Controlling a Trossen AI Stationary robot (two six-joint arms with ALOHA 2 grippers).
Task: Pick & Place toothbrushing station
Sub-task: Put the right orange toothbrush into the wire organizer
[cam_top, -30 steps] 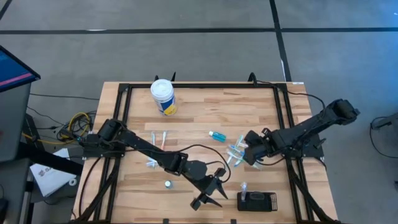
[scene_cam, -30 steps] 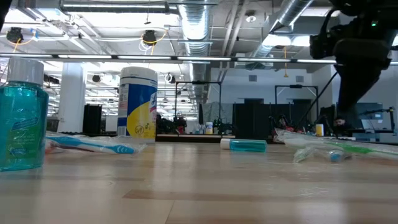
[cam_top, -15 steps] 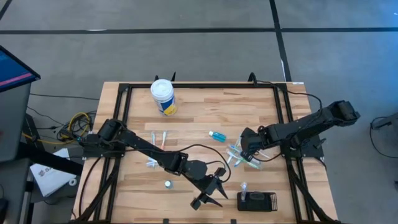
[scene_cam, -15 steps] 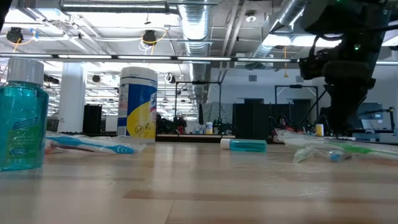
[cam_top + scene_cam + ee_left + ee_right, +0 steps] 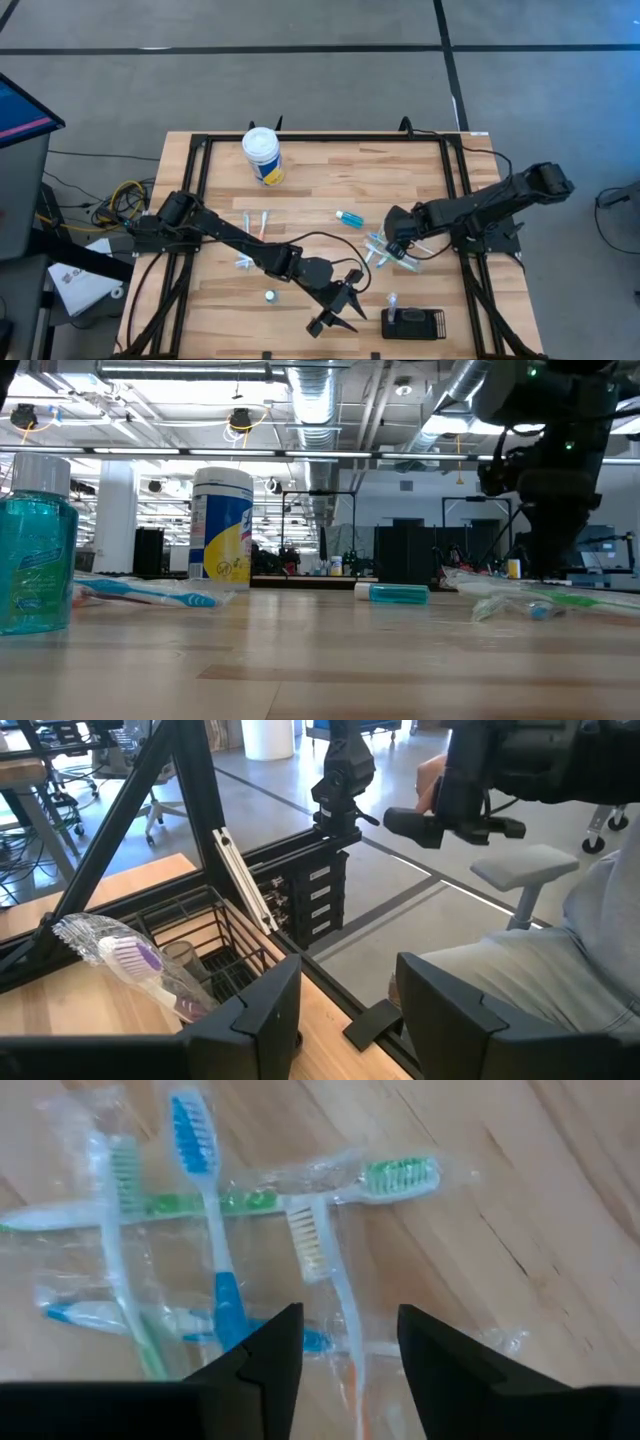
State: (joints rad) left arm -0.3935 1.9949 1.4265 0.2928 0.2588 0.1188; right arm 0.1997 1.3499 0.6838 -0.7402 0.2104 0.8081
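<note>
Two grippers are working over the table [image 5: 320, 180]: the right gripper [image 5: 388, 240] is hanging with jaws released over wrapped toothbrushes [image 5: 230, 1270] at 3 o'clock, the left gripper [image 5: 338, 312], jaws released, near the toothbrushing station [image 5: 413, 323] at 5 o'clock.

I'm moving the right gripper [image 5: 393, 243] only slightly sideways, and it is now sitting over the pile of wrapped toothbrushes [image 5: 385, 250], about where it was a second ago. I'm also lowering that arm: seen from table height it is filling more of the upper right corner than before. Its fingers [image 5: 262, 1360] are spreading wider apart than they were a second ago, directly above the toothbrushes.
</note>
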